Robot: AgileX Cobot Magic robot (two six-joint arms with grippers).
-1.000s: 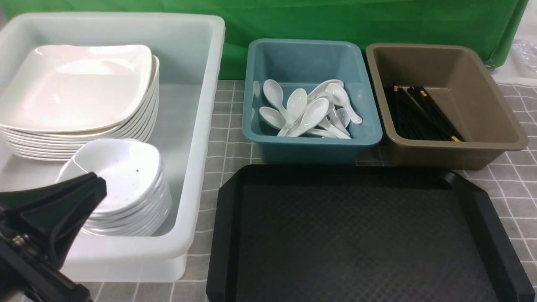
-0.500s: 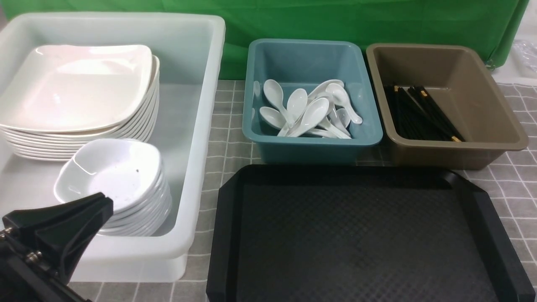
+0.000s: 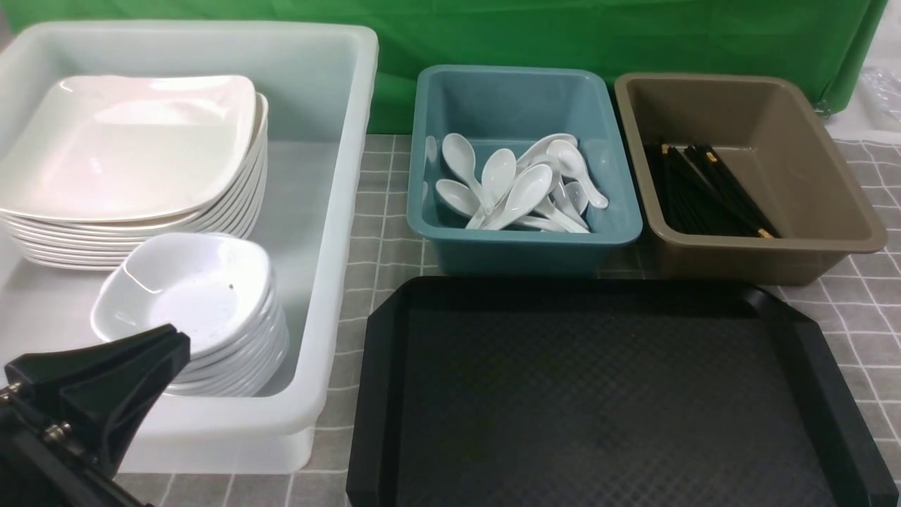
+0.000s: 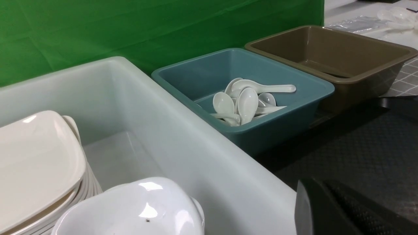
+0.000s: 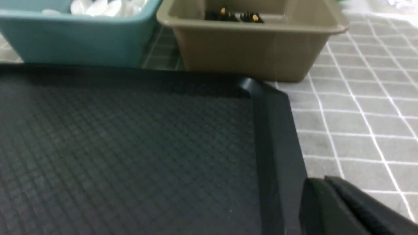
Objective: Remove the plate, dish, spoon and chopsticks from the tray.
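Observation:
The black tray lies bare at front centre; it also shows in the right wrist view. The plate tops a stack of like plates in the white bin. The dish, with its dark speck, tops a stack of dishes nearer me in that bin. Several white spoons lie in the teal bin. Black chopsticks lie in the brown bin. My left gripper is shut and empty, just in front of the dish stack. My right gripper is shut and empty by the tray's right rim.
The three bins stand in a row behind and left of the tray on a grey checked cloth. A green backdrop closes the back. The white bin's tall front wall stands close to my left gripper.
My left gripper dropped slightly lower in front of the dish stack between one second and half a second ago. Since then only my right gripper has moved.

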